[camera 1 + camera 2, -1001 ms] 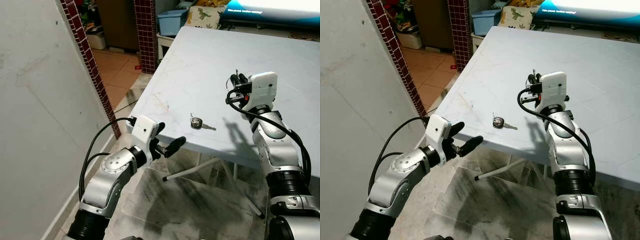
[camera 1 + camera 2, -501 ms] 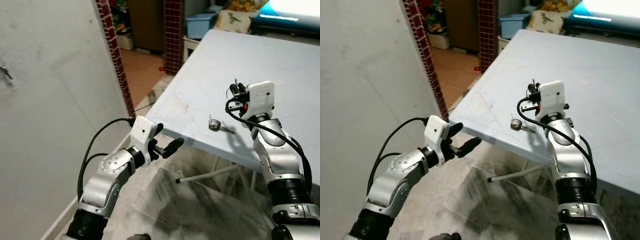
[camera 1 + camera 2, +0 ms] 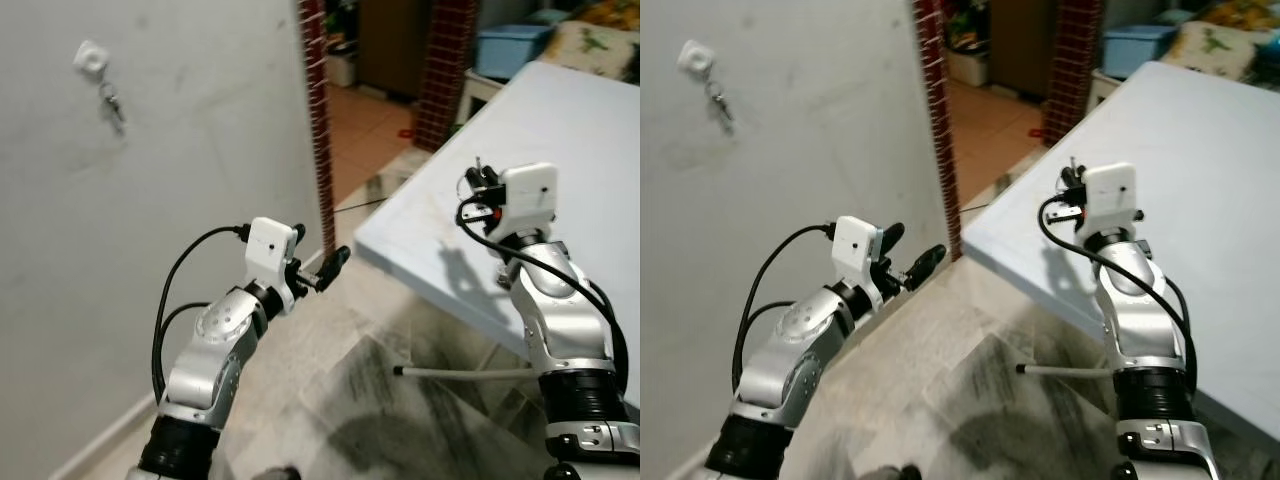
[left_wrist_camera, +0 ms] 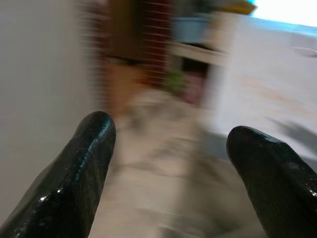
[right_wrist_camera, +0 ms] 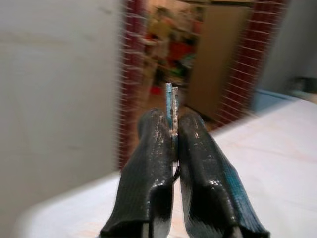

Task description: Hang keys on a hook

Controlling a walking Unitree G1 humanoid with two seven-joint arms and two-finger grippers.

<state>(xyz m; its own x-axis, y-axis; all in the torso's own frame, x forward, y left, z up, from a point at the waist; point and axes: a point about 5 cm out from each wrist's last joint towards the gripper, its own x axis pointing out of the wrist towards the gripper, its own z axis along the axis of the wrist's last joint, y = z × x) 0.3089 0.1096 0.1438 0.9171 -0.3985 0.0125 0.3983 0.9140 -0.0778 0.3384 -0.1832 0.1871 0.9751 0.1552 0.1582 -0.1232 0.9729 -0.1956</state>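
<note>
While the right arm is raised over the counter edge, notes as follows.

Right gripper [image 3: 478, 183]: fingers pressed together on a thin metal key [image 5: 171, 106]; in the right wrist view the blade stands up from between the fingertips [image 5: 156, 124]. The rest of the bunch cannot be made out.

Left gripper [image 3: 322, 274]: fingers spread wide apart with nothing between them; held out high over the tiled floor [image 3: 390, 400], pointing toward the doorway.

Hook [image 3: 92, 58]: small white fitting high on the grey wall [image 3: 150, 200], well to the robot's left. A key or small pendant [image 3: 111, 100] already hangs from it.

Counter [image 3: 560, 130]: pale top on the robot's right; the right gripper is just above its near corner.

Position of task item: the key is in the right gripper, well apart from the hook, with the left arm between the two in the head views.

Step in hand (judgement): carrying phase; the key is picked up and the robot looks to be facing round toward the wall. Hanging is not yet begun.

Next move (judgement): close on the wall, lift the right gripper to hook height, and present the key's ring rather than its blade to the hook.

Risk (judgement): the grip is on the blade edge, so the key could twist or slip; the hook is already occupied, leaving little room.
</note>
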